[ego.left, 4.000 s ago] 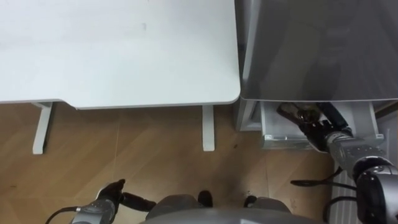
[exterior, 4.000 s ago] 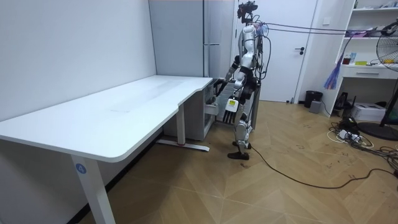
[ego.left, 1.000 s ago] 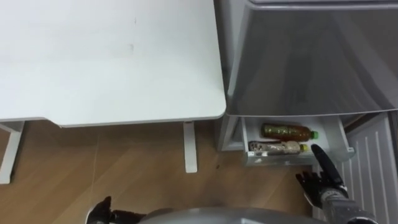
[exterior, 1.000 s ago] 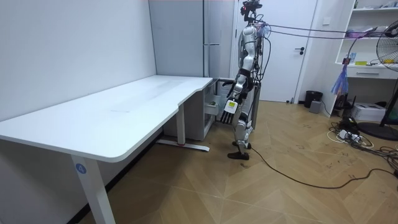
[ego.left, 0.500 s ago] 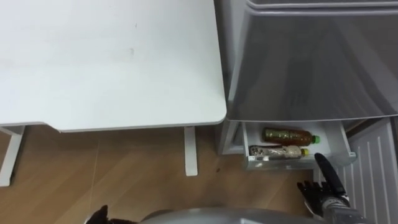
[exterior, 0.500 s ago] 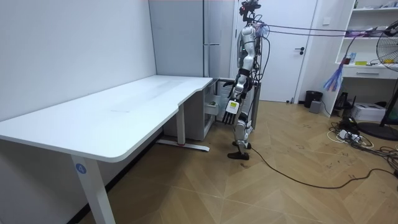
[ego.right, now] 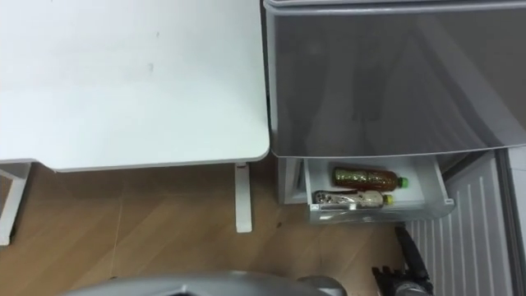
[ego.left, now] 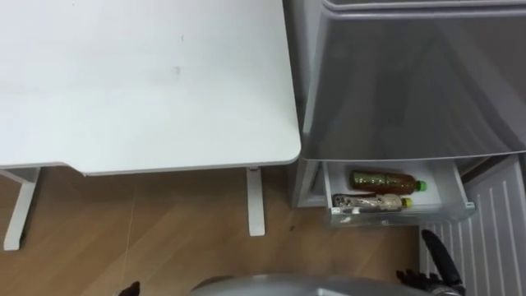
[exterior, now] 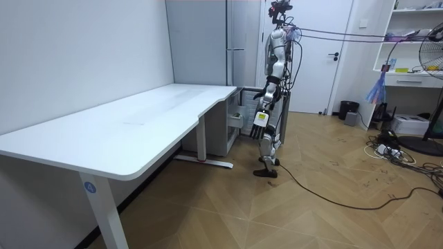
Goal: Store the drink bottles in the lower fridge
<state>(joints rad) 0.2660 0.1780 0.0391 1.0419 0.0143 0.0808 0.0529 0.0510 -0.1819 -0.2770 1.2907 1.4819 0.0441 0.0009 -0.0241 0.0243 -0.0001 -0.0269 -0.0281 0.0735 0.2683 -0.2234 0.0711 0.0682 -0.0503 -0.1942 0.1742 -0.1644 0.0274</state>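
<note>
Drinks now lie in the fridge drawer at one o'clock; my right hand has withdrawn, empty and straight-fingered, leaving, I reckon, only closing.

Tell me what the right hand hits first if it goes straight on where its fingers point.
I can't tell: the right hand holds its straight fingers short of the open drawer, but how they point in depth is unclear.
</note>
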